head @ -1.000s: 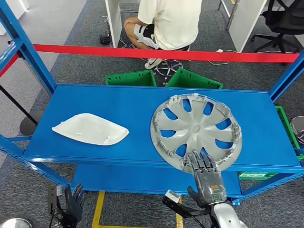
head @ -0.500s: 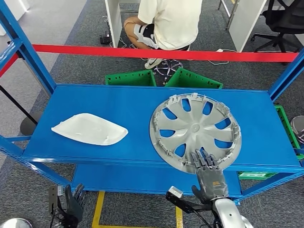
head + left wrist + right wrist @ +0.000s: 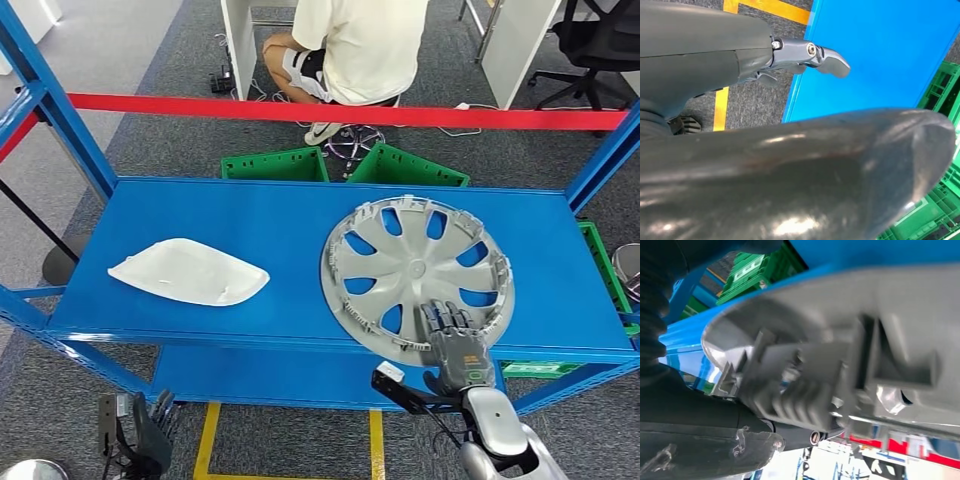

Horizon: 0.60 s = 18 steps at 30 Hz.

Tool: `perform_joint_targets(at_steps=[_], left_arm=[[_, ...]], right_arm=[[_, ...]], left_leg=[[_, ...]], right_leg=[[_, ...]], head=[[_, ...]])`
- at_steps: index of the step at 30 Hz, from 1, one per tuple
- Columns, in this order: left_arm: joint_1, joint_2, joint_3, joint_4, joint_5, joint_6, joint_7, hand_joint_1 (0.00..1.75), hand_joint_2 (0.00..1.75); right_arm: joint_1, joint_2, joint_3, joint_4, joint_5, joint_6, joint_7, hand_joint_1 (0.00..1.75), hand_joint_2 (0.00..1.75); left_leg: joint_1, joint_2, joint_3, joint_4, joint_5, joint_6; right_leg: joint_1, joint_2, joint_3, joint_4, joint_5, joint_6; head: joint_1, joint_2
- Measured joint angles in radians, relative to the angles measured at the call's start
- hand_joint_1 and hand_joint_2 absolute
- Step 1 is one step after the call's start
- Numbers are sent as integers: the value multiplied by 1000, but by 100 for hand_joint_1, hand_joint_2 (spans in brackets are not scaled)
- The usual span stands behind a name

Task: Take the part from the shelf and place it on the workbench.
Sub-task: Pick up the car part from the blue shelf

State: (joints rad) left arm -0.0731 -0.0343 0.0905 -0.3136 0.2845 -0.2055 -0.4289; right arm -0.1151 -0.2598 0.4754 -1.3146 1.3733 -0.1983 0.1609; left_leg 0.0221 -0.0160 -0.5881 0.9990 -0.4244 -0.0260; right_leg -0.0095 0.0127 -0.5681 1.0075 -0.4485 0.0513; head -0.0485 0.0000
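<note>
A silver hubcap [image 3: 417,272] lies flat on the right half of the blue shelf [image 3: 226,215], its near rim at the shelf's front edge. My right hand [image 3: 456,348] grips that near rim, fingers laid on top. In the right wrist view the ribbed grey rim [image 3: 874,340] lies right against my hand [image 3: 696,435], with the thumb underneath it. A white curved plastic part [image 3: 189,272] rests on the shelf's left half. My left hand [image 3: 147,440] hangs low beside the lower shelf, fingers apart and holding nothing; it looms large in the left wrist view [image 3: 791,165].
A red crossbar [image 3: 340,112] spans the shelf frame above the far side. Green crates [image 3: 275,163] sit on the floor behind it. A person [image 3: 362,45] sits on a stool beyond the shelf. Blue uprights stand at both ends.
My right hand has slid to the right along the front edge, and the hubcap has shifted slightly right with it. The left hand has stayed about where it was.
</note>
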Motion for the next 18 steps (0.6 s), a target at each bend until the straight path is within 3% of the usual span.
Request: perform_joint_targets(at_steps=[1,4,5,18], left_arm=[[1,0,2,0,-1,-1,-1,0,0],[2,0,9,0,-6,-6,-2,0,0],[3,0,12,0,-8,-8,-2,0,0],[8,1,30,0,-15,-15,-9,0,0]], right_arm=[[-7,0,-2,6,-4,3,-2,38,175],[-25,0,-8,18,-15,16,-8,166,175],[-29,0,-8,21,-18,19,-9,175,175],[-30,0,-3,14,-20,22,-18,175,175]], left_leg=[[0,0,0,0,0,0],[0,0,0,0,0,0],[0,0,0,0,0,0],[0,0,0,0,0,0]], right_leg=[[0,0,0,0,0,0],[0,0,0,0,0,0],[0,0,0,0,0,0],[0,1,-1,0,0,0]], head=[[0,0],[0,0],[0,0],[0,0]])
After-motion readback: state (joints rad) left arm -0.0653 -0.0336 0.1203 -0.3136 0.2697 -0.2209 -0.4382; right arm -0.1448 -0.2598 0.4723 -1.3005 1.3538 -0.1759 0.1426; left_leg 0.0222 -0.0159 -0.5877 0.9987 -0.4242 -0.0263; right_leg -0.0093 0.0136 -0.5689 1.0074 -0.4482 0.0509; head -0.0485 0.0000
